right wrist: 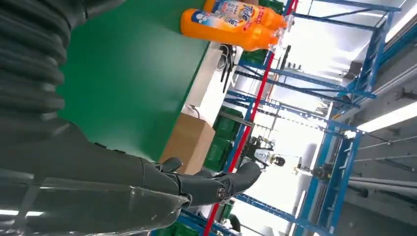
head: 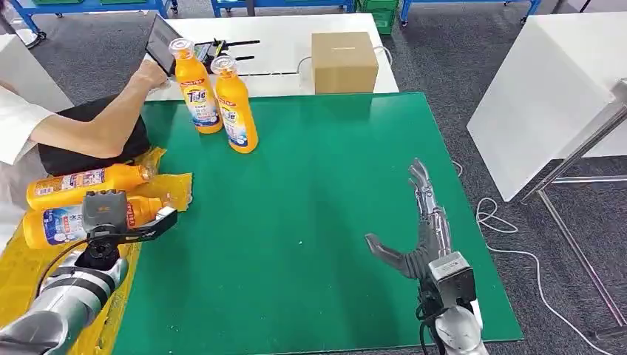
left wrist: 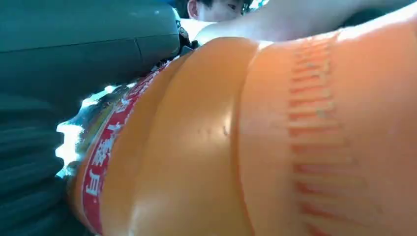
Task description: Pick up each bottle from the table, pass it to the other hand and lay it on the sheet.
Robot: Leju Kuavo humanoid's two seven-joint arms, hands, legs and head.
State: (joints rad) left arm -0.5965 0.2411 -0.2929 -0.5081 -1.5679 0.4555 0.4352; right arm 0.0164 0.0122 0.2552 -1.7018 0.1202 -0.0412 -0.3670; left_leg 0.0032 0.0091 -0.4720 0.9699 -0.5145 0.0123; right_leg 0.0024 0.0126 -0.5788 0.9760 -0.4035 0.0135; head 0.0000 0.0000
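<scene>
The left hand (head: 111, 222) lay over a bottle (head: 74, 222) on the yellow sheet (head: 22, 266), apparently setting it down, its fingers' grip hidden, while the right hand (head: 418, 233) hovered spread and empty over the table (head: 310, 185), two bottles (head: 218, 100) standing beyond.

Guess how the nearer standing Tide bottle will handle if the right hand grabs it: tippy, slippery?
The nearer standing bottle is tall and narrow-based, so probably tippy. Its glossy plastic looks slick. The second upright bottle stands close, likely to get knocked.
</scene>
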